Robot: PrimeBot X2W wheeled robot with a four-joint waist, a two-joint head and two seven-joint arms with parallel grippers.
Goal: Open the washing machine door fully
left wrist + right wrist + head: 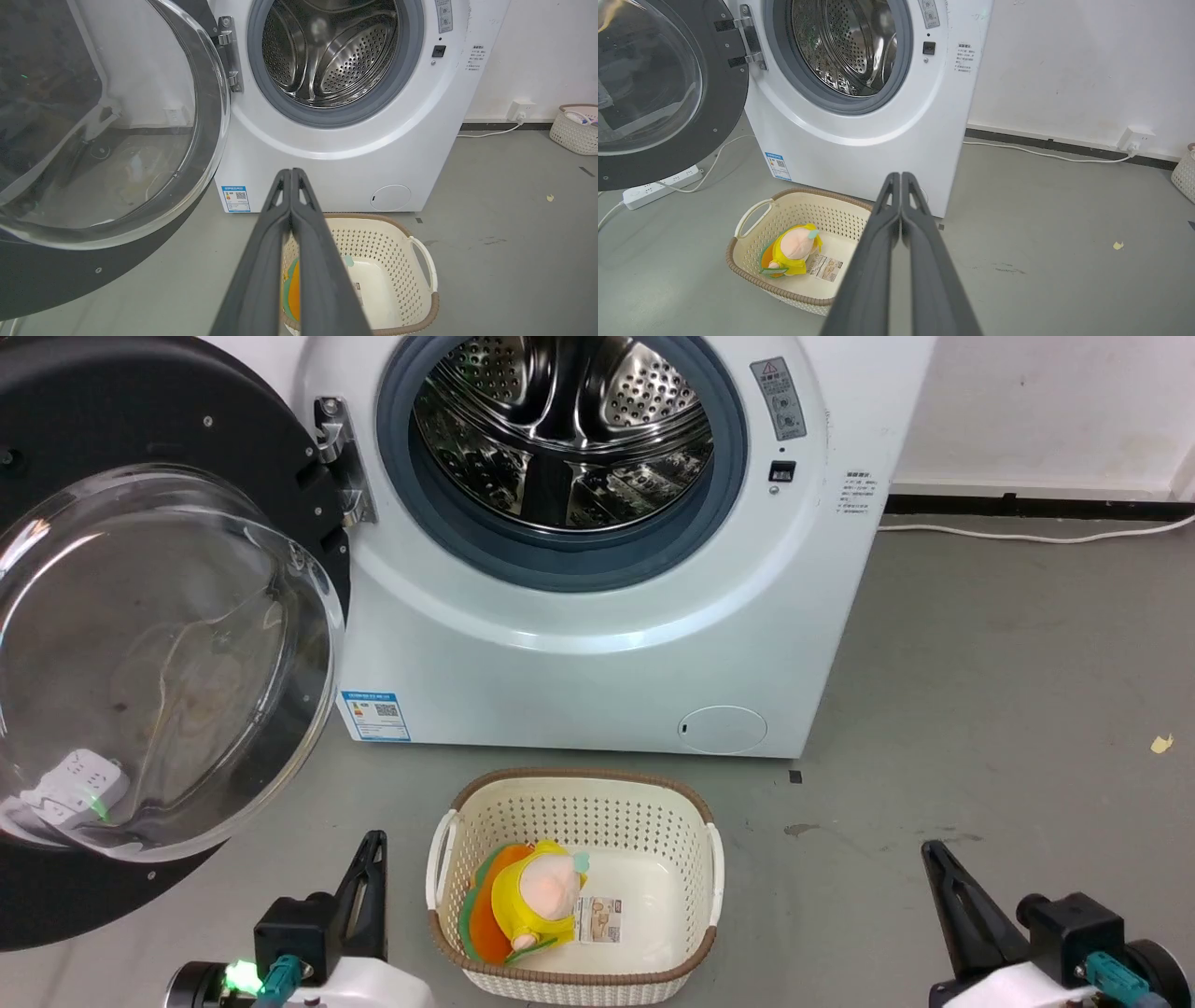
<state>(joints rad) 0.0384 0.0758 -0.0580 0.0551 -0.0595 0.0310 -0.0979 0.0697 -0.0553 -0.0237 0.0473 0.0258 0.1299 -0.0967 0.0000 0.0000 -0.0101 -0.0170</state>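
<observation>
The washing machine door [149, 653] hangs swung out to the left of the white washing machine [597, 644], its black disc and clear glass bowl facing me. The steel drum [560, 429] stands exposed inside its blue-grey gasket. From the left wrist, the door [93, 140] stands close on the left; the right wrist view has the door [658, 93] at the upper left. My left gripper [373, 845] is low at the left, shut and empty, well short of the door. My right gripper [929, 854] is low at the right, shut and empty. The fingertips meet in both wrist views [290, 171] [900, 175].
A cream perforated laundry basket [691, 812] sits on the grey floor before the machine, holding a yellow plush toy [537, 896]. A white power strip [658, 186] and cable lie on the floor under the door. Another basket [577, 128] stands by the wall at the right.
</observation>
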